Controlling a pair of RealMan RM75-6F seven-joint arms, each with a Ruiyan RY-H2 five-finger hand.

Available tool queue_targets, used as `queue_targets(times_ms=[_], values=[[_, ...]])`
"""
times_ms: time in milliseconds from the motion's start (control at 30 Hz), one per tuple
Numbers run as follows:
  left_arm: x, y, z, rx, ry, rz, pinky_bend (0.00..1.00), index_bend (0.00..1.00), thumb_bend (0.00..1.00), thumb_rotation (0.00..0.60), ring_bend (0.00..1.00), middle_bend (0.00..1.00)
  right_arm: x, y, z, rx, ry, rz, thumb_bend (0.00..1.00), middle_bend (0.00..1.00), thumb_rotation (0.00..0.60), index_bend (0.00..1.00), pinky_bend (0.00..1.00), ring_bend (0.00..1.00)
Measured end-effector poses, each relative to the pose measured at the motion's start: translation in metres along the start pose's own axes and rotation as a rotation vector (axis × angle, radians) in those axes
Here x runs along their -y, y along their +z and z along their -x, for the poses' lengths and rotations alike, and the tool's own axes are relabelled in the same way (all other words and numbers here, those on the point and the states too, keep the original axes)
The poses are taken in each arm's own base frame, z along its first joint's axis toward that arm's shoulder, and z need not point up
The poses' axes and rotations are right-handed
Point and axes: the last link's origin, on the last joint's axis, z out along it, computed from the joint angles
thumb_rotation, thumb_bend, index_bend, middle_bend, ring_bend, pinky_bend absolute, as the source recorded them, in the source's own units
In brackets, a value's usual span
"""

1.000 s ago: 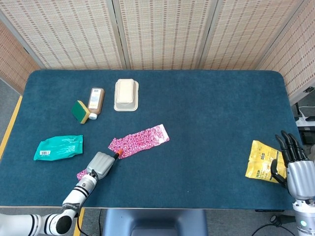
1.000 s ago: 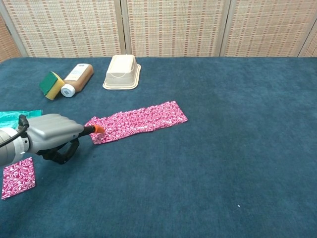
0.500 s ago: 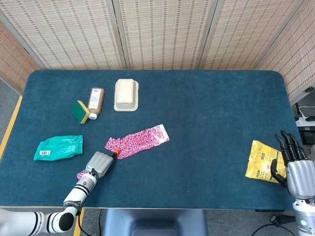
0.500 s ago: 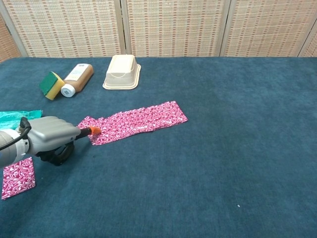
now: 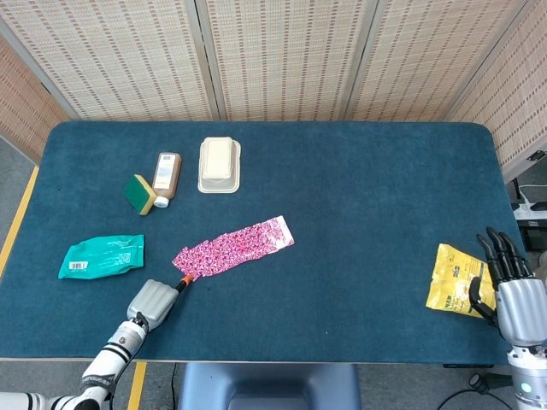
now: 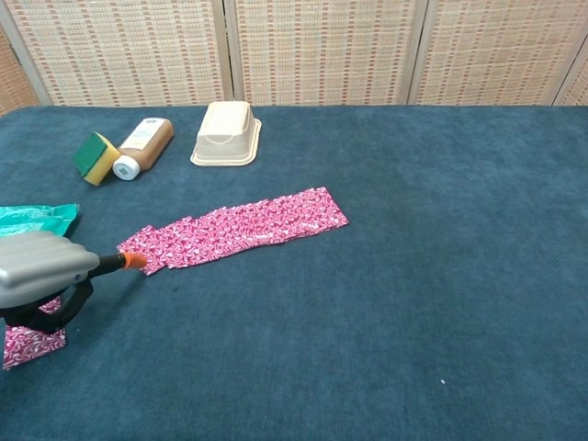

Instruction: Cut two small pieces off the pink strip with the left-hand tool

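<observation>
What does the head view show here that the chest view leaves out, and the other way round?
Only the head view shows the right hand, fingers apart and holding nothing, beside the yellow packet, plus the whole green pouch and the table's edges. Only the chest view shows the small cut pink piece lying under the left hand; the head view hides it. Both show the left hand gripping the orange-tipped cutter at the near end of the pink strip, the green sponge, the brown bottle and the cream container.
</observation>
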Motion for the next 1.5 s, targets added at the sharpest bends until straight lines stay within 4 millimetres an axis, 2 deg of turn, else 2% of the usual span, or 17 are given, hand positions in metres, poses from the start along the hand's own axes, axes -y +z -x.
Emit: queue_targets(times_ms=[267, 533, 800, 933, 1000, 1133, 1500], values=[[0.005, -0.015, 0.003, -0.039, -0.028, 0.002, 0.65, 0.0, 0.83, 0.6, 0.76, 0.68, 0.0, 0.0, 0.001, 0.002, -0.005, 0.0, 0.62, 0.0, 0.6, 0.0, 0.21, 0.0], [-0.006, 0.004, -0.008, -0.077, -0.035, 0.019, 0.65, 0.0, 0.83, 0.6, 0.76, 0.68, 0.0, 0.001, 0.003, 0.011, -0.009, 0.003, 0.62, 0.0, 0.6, 0.0, 0.21, 0.0], [-0.009, 0.023, -0.001, 0.001, -0.026, -0.003, 0.65, 0.0, 0.83, 0.6, 0.76, 0.68, 0.0, 0.0, 0.001, 0.006, 0.0, 0.001, 0.62, 0.0, 0.6, 0.0, 0.21, 0.0], [-0.006, 0.025, 0.004, 0.035, -0.016, -0.02, 0.65, 0.0, 0.83, 0.6, 0.76, 0.68, 0.0, 0.0, 0.001, 0.005, 0.0, 0.0, 0.62, 0.0, 0.6, 0.0, 0.21, 0.0], [-0.005, 0.022, 0.005, 0.043, -0.013, -0.024, 0.65, 0.01, 0.83, 0.6, 0.76, 0.68, 0.0, 0.0, 0.001, 0.005, 0.001, 0.0, 0.62, 0.0, 0.6, 0.0, 0.21, 0.0], [-0.001, 0.012, 0.006, 0.051, -0.017, -0.031, 0.65, 0.09, 0.83, 0.6, 0.76, 0.68, 0.0, 0.0, 0.001, 0.005, 0.001, -0.001, 0.62, 0.0, 0.6, 0.0, 0.21, 0.0], [0.006, -0.021, 0.01, 0.037, -0.014, -0.025, 0.66, 0.13, 0.83, 0.6, 0.76, 0.68, 0.001, 0.0, 0.002, 0.006, 0.0, -0.003, 0.62, 0.0, 0.6, 0.0, 0.21, 0.0]])
